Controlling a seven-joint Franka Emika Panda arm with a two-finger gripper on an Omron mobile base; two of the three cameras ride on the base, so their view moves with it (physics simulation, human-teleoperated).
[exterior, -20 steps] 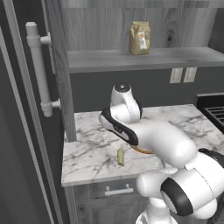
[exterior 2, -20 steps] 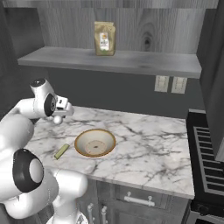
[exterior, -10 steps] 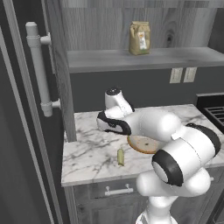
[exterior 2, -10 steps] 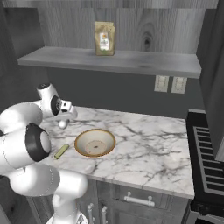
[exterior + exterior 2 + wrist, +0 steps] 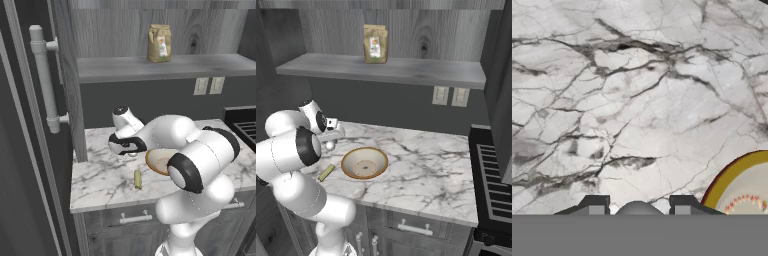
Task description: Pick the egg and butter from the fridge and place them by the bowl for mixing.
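White egg point(image 5: 638, 209) half hidden between hand point(image 5: 639, 206) fingers, seemingly gripped, bowl point(image 5: 739, 185) cropped

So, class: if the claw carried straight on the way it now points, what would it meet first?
Probably the marble counter. The claw, shut on the egg, points down at bare marble just beside the bowl, so the egg would likely touch first. Depth is unclear.
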